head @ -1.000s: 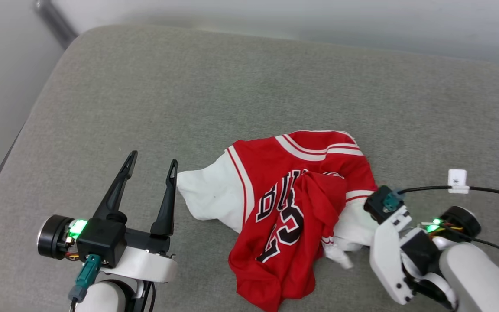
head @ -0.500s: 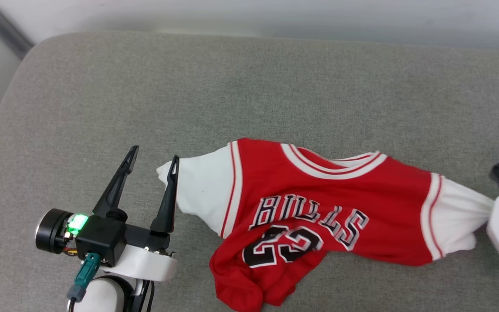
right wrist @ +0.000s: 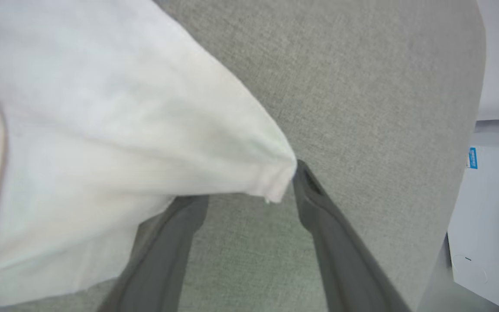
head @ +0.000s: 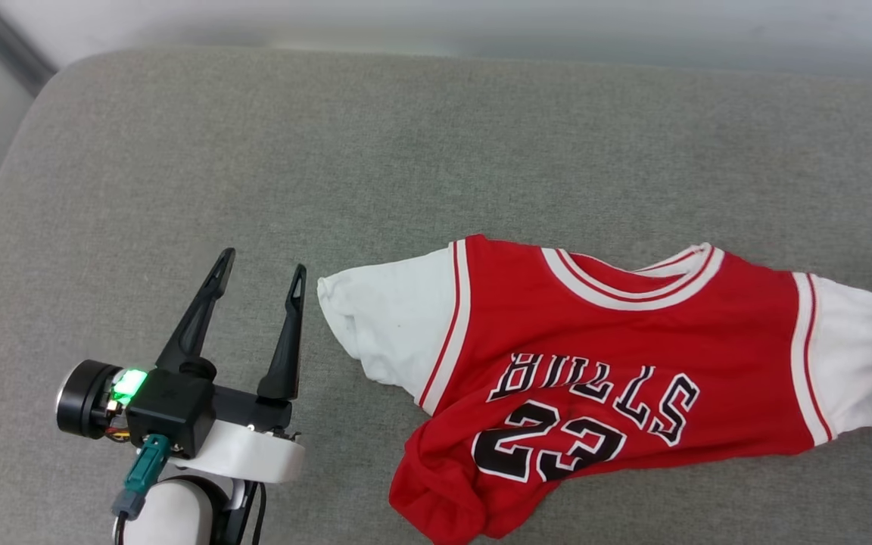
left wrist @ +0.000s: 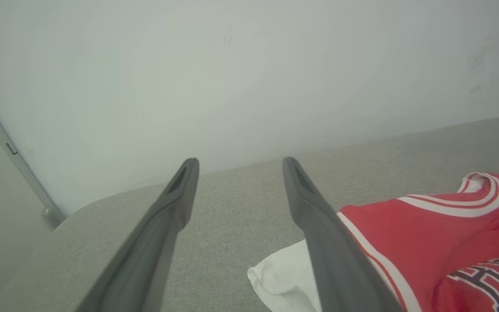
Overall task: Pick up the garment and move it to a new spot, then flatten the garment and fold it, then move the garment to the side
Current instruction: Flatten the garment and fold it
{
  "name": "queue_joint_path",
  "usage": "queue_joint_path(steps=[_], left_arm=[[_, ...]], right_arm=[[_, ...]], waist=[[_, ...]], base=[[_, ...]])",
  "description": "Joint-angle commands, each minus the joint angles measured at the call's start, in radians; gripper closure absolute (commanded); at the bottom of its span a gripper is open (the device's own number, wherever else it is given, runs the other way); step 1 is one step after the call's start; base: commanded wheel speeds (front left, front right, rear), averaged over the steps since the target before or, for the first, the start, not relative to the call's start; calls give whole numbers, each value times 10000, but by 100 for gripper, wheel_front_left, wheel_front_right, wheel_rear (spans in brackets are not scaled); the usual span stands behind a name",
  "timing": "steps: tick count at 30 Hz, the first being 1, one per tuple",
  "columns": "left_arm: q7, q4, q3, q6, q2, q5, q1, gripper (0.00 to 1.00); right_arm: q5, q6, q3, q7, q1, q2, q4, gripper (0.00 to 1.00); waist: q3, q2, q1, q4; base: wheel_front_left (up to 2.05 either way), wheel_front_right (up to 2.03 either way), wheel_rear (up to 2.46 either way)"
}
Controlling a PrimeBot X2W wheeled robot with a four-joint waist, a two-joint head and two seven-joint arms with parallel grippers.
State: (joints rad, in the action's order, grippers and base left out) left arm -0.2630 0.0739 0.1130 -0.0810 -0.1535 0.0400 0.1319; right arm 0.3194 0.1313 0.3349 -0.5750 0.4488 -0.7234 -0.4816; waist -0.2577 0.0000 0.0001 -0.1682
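Red cloth that sat in a crumpled heap a second ago is now drawn out sideways. The shirt [head: 618,356] lies across the near right part of the grey cushion [head: 330,151], front up, collar away from me, lettering and number readable.

My right claw [right wrist: 249,199] made that pull by the right sleeve [right wrist: 124,130] and was clamped tight until about a second back. In its wrist view the two fingers now stand apart with bare cushion between them. The sleeve's tip only drapes over one finger and touches the other's tip, so I read that claw as open and letting go.

My left claw [head: 262,261] is spread wide and holds nothing, hovering just beside the left sleeve [head: 383,325] without touching it.

So the move to a new spot looks done and flattening is under way. The shirt isn't flat yet: the lower hem [head: 436,507] is bunched and rolled up near me. I'd judge it needs tugging out before any fold.
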Motion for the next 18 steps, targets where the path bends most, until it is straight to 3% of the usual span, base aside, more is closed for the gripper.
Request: queue_joint_path(steps=[1, 10, 18], left_arm=[[-25, -11, -66, -21, 11, -19, -1, 0], [-25, 63, -583, -49, -96, 146, -190, 0], [-25, 307, -1182, -76, 72, 482, -597, 0]], right_arm=[[-95, -10, -58, 197, 165, 141, -79, 0], [-371, -10, -1011, 2151, 79, 796, 903, 0], [-390, -9, -2672, 4461, -1443, 2176, 2903, 0]], waist=[[152, 0, -1, 129], [983, 0, -1, 859], [1370, 0, -1, 1378]], base=[[0, 0, 0], [0, 0, 0], [0, 0, 0]])
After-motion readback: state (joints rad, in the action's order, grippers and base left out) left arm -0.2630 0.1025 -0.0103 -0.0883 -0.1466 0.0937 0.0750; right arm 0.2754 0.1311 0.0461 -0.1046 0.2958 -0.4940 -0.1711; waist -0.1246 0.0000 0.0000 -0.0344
